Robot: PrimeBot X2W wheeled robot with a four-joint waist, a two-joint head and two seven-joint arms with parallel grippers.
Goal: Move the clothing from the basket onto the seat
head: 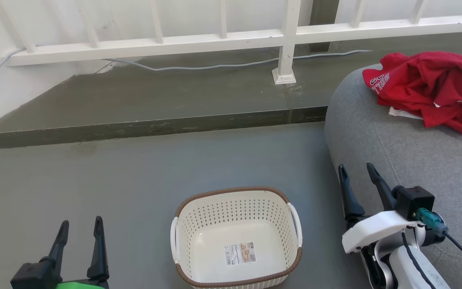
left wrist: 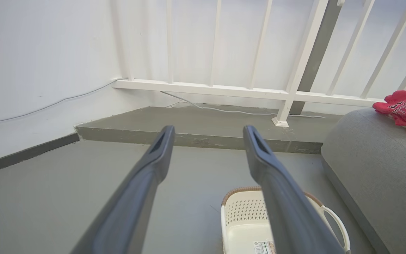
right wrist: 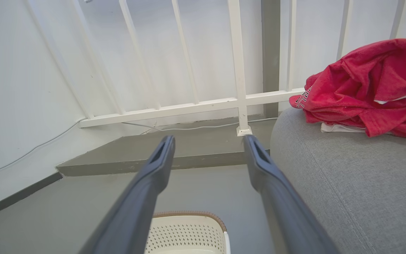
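Jaws of left gripper (head: 81, 221) and right gripper (head: 356, 166) stand apart, empty. The clothing (head: 431, 86) lies heaped near the far edge of the seat (head: 395, 152); the basket (head: 237, 237) on the floor (head: 114, 180) holds no garment. Transfer judged complete: both should retire clear of the heap, avoiding snags.

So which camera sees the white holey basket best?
The head view: almost the whole cream perforated plastic basket shows, empty. The left wrist view has part behind a finger; the right wrist view, one end.
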